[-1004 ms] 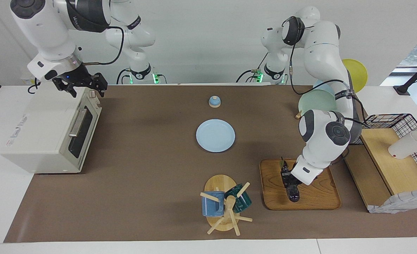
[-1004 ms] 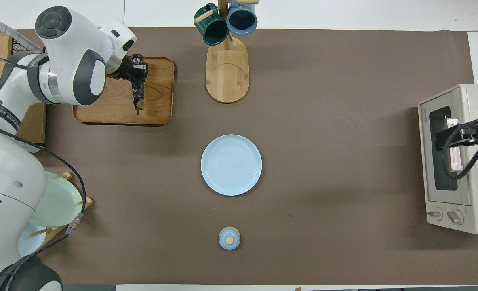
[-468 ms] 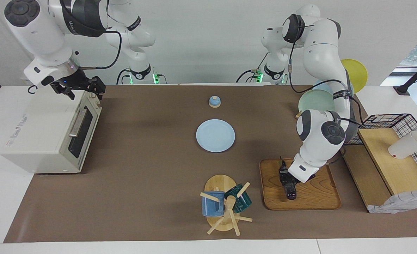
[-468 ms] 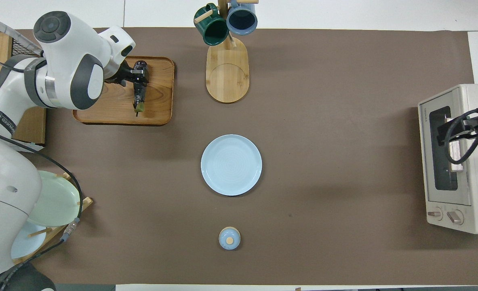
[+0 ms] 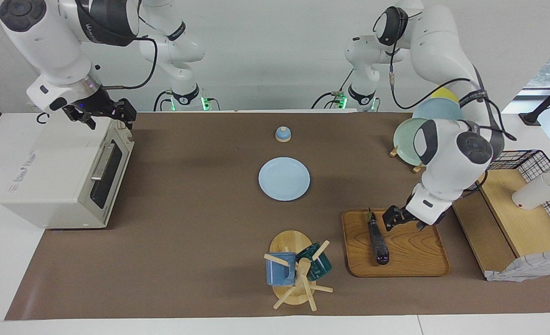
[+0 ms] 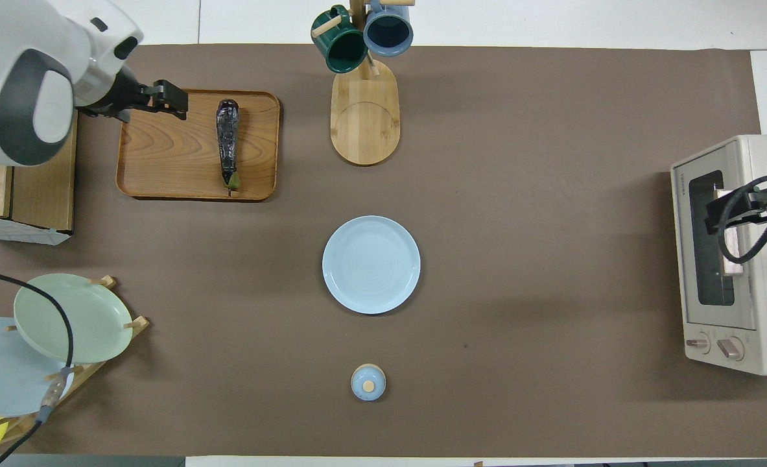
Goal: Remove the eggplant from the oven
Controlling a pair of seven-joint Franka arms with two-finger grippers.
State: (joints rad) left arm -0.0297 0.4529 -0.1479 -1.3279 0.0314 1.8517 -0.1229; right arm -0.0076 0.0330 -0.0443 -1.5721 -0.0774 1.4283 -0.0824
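Note:
The eggplant [image 5: 378,239] [image 6: 227,143], slim and dark purple, lies flat on the wooden tray [image 5: 414,260] [image 6: 163,162], with nothing touching it. My left gripper [image 5: 402,224] [image 6: 176,102] hangs open and empty beside the eggplant, over the tray's edge toward the left arm's end. At the right arm's end stands the cream-white oven [image 5: 56,177] [image 6: 733,253], its dark glass door shut. My right gripper [image 5: 109,120] [image 6: 740,214] hovers open and empty over the oven's top, above the door's edge.
A light blue plate [image 5: 284,178] lies mid-table, with a small blue lidded pot [image 5: 283,134] nearer to the robots. A mug rack [image 5: 298,270] stands beside the tray. A plate rack [image 5: 414,135], wire basket [image 5: 521,160] and wooden shelf [image 5: 521,218] crowd the left arm's end.
My left gripper opened, let go of the eggplant, and pulled up and away toward the left arm's end. The eggplant stays lying on the tray. The right gripper shifted slightly over the oven.

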